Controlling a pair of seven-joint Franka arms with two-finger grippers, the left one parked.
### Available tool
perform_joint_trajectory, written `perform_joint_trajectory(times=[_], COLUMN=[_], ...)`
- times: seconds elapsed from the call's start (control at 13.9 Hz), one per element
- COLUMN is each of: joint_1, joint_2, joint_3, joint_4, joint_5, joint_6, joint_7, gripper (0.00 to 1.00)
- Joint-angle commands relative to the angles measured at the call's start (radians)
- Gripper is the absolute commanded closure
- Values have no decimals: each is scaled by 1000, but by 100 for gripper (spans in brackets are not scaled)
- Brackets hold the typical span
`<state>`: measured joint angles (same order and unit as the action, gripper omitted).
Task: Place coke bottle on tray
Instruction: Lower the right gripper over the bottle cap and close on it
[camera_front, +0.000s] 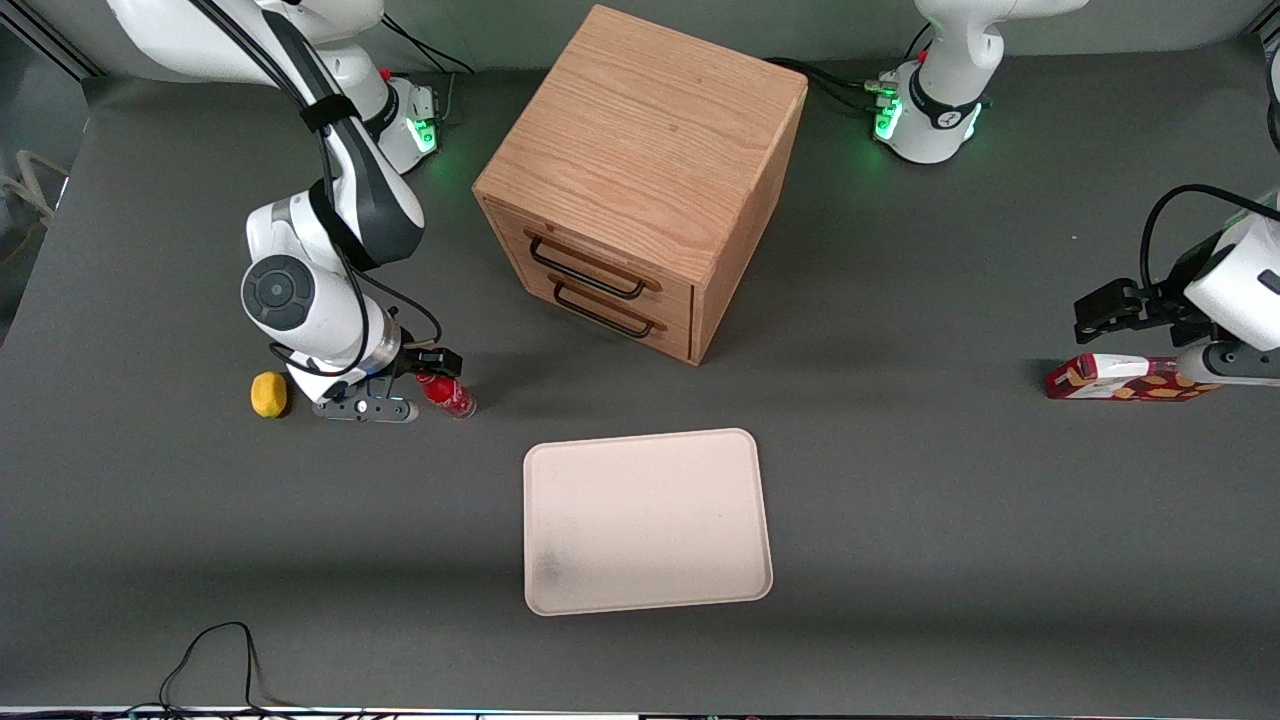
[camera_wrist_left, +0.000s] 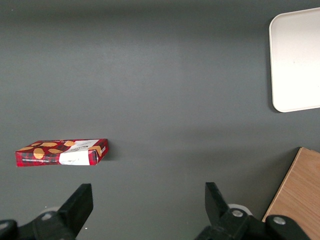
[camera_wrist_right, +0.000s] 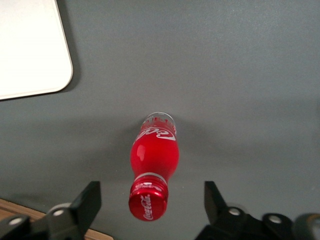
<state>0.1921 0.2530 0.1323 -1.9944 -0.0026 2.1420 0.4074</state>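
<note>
Overhead, open pincer (camera_wrist_right: 150, 197) straddles coke bottle (camera_wrist_right: 153, 160) — ungripped.

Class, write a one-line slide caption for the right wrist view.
Open gripper poised over the upright coke bottle, with the tray nearby.

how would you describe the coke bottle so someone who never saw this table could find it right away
Start at the wooden drawer cabinet mid-table, then look toward the working arm's end, where the open gripper hovers above the table. The coke bottle stands between its fingers, untouched, farther from the front camera than the cream tray. It is small and red with a red cap, unlike the yellow lemon nearby.
</note>
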Motion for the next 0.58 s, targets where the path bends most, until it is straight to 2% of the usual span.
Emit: perform_joint_trajectory(times=[0.0,0.14,0.22,0.29,0.5], joint_1=[12,13,15,15,15], joint_2=[-6,-9,-11,-11,-15], joint_3=[-8,-7,-7,-8,-7], joint_4=[-20,-30,-32,-32,-27], joint_5=[-22,-25,-25,-25,-23], joint_6=[19,19,19,18,10], joint_7=[-18,-18,-18,-18,-13], gripper=[51,74,90,100,100])
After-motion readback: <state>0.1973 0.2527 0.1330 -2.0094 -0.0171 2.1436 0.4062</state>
